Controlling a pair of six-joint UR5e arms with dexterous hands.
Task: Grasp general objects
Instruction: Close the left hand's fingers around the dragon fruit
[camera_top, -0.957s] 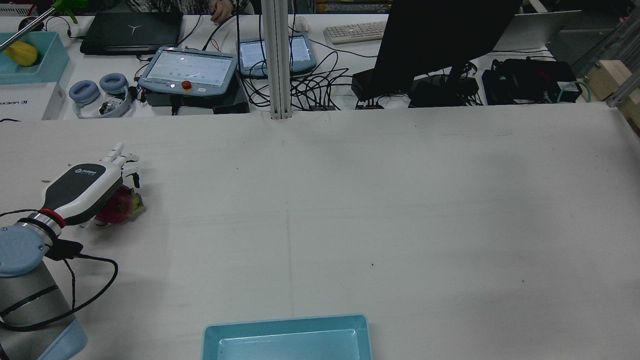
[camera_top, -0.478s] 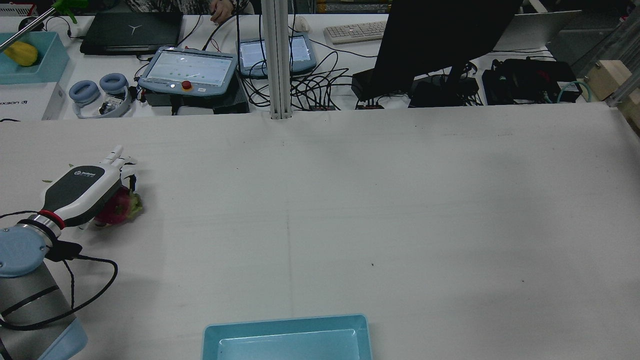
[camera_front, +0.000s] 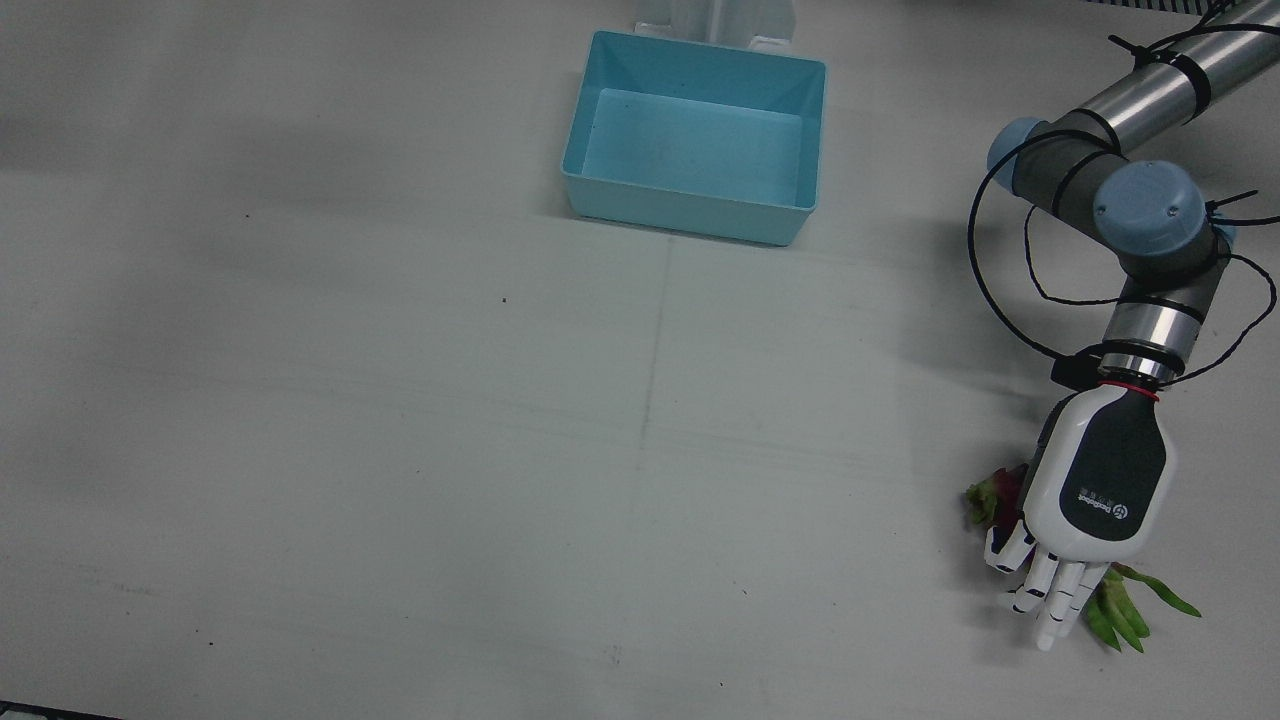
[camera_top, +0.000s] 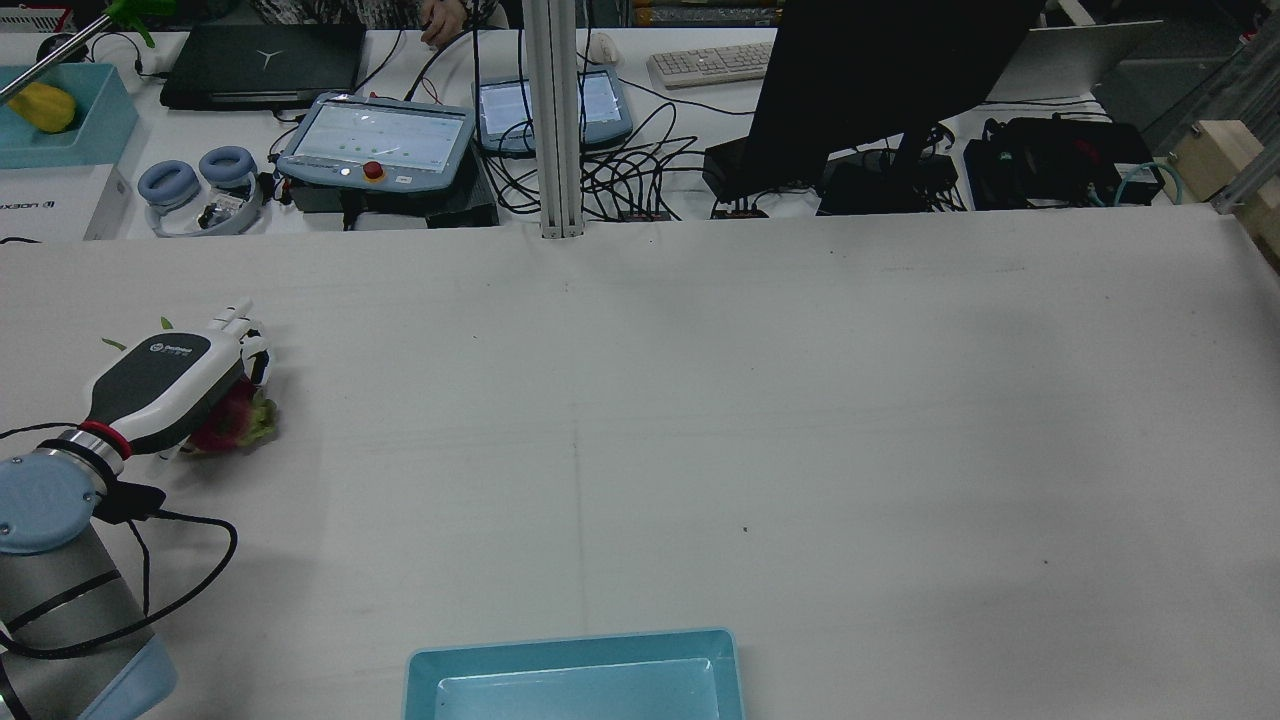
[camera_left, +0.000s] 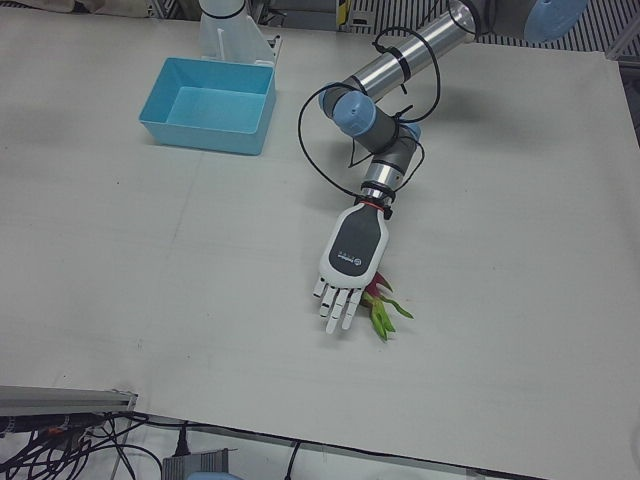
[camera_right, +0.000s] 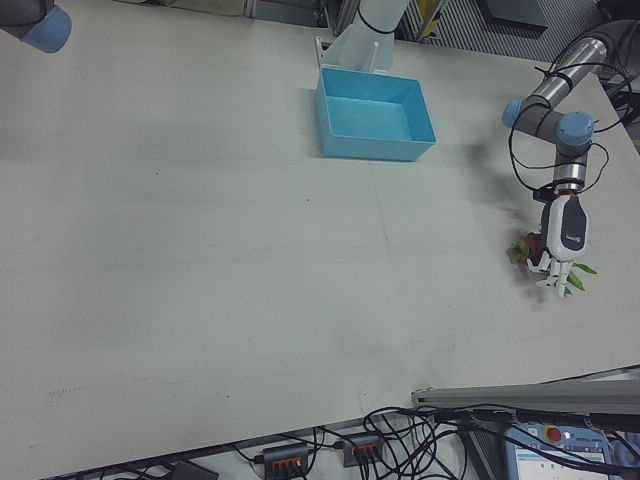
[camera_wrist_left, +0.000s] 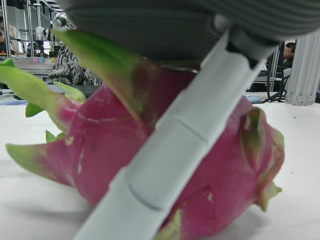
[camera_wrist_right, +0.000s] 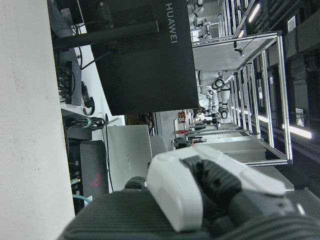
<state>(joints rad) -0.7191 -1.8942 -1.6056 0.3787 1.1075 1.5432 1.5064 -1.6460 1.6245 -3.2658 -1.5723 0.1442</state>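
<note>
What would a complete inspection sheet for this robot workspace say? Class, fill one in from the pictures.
Surface: white table, bare across the middle.
Job's things: dragon fruit lying on the table; blue bin empty.
Clutter: nothing seen on the work surface.
Hands: left hand directly over the dragon fruit, fingers extended; right hand seen only by its own camera, state unclear.
Cables: black cable looping off the left arm's wrist.
Surroundings: monitor, teach pendants, headphones behind.

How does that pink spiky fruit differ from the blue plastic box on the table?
The pink dragon fruit is rounded, with green leafy tips; the light blue plastic bin is rectangular and smooth-walled. The fruit lies under the left hand well in from the table's edge; the bin stands apart, empty, with nothing over it. Both rest on the same white table.
</note>
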